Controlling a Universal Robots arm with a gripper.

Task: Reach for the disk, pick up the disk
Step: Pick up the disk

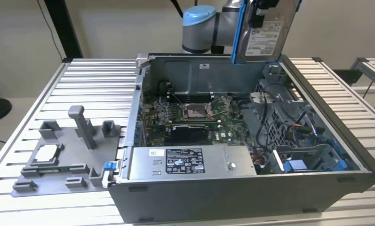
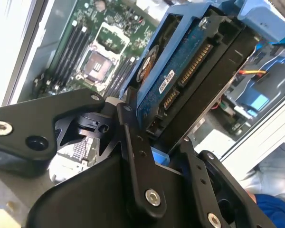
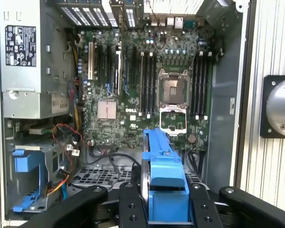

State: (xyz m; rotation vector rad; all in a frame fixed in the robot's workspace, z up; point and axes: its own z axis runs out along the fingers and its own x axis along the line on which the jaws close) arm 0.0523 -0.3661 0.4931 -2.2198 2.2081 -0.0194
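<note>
Gripper (image 3: pixel 164 209) is clamped on the disk (image 1: pixel 262 33), fingers (image 2: pixel 137 161) pressing its two broad faces, and holds it on edge, high over the back wall of the open case (image 1: pixel 325 183).

Reading the exterior view from its left: a grey jig (image 1: pixel 61 155) lies on the slatted table (image 1: pixel 93 80), right beside the case. Next comes the case itself, with the grey box (image 1: pixel 187 162) at its near wall and the board (image 1: pixel 194 113) behind. Cables (image 1: pixel 272 117) and a blue bay (image 1: pixel 313 162) fill its far side.

To do this well, I judge the grip should stay square on the faces, not on the blue frame (image 3: pixel 164 161), which may flex. The disk looks clear of the case rim, with open room above; the cables are the nearest snag.
</note>
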